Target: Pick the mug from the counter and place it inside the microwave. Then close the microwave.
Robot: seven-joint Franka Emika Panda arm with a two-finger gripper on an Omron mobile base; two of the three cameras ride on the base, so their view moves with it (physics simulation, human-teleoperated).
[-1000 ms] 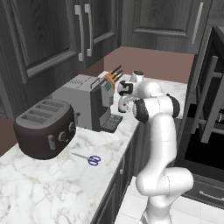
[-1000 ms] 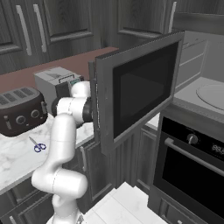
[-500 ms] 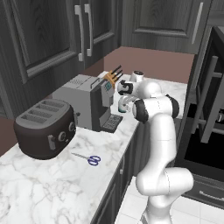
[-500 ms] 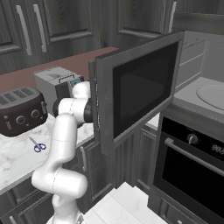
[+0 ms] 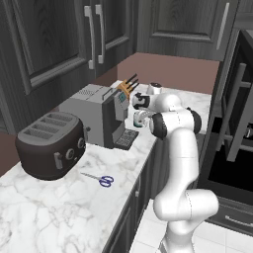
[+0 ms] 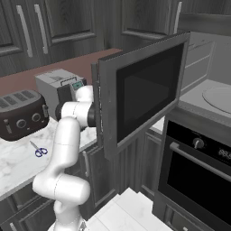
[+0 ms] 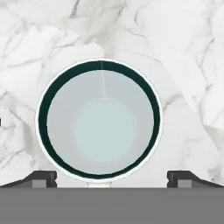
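microwave [image 6: 149, 90] on the right with door swung wide open toward the arm. marble counter [image 5: 59, 207] carrying, from near to far, toaster [image 5: 49, 146], coffee machine [image 5: 96, 113] and knife block [image 5: 127, 86]. scissors [image 5: 99, 179] lying flat just in front of the toaster. mug [image 7: 99, 120] standing upright on the counter near its front edge, straight below the hand, teal rim up. fingers [image 7: 43, 178] spread wide to either side of the mug, gripping nothing.
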